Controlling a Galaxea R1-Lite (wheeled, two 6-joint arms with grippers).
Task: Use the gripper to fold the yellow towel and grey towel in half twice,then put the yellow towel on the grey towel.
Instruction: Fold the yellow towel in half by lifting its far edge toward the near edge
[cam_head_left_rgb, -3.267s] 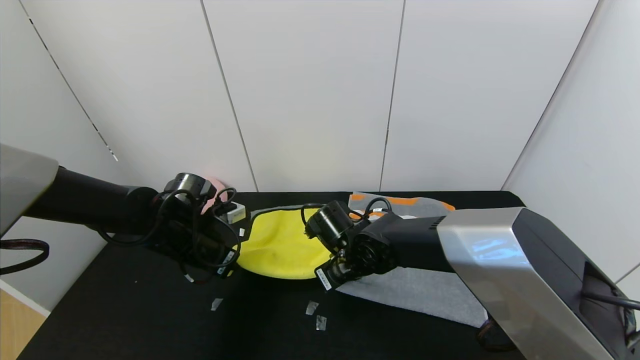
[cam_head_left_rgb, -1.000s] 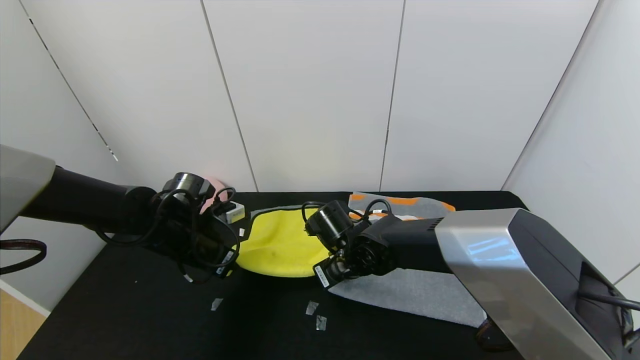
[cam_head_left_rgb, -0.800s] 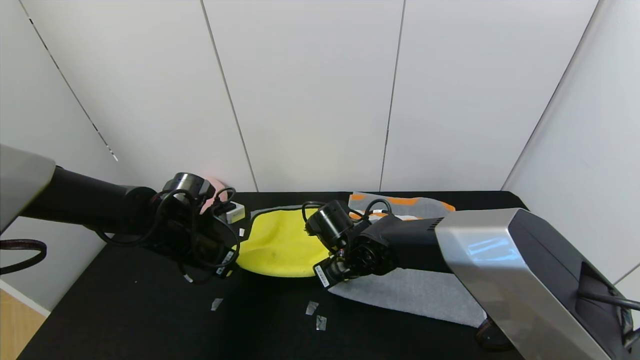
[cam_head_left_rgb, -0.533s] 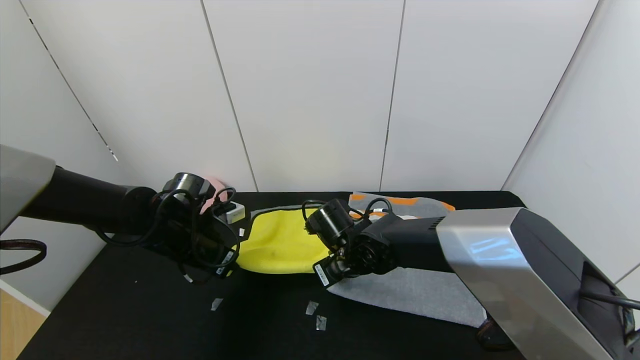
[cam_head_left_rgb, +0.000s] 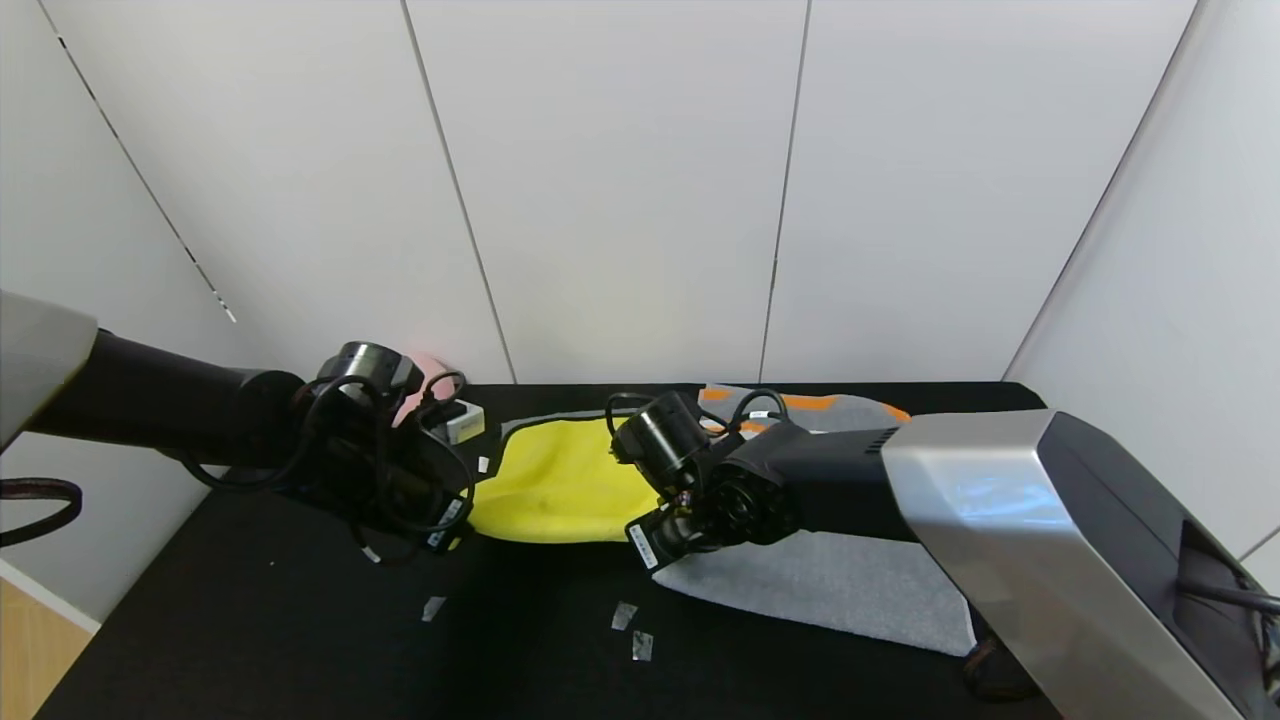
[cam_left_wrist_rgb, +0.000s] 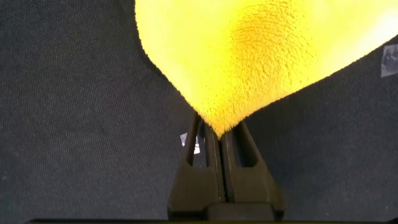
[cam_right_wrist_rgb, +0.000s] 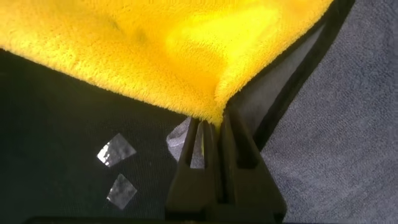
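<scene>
Right tool (cam_right_wrist_rgb: 214, 134) has clamped onto the yellow towel (cam_head_left_rgb: 560, 480) near corner since a second ago; left tool (cam_left_wrist_rgb: 217, 134) pinches the other near corner (both lifted slightly). Yellow towel sags between them over the black desk (cam_head_left_rgb: 250, 620), grey towel (cam_head_left_rgb: 830, 585) just beside it.

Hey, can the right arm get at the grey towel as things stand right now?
Probably not yet: the right gripper is shut on a corner of the yellow towel, as is the left gripper. The grey towel lies uncovered beside it.
</scene>
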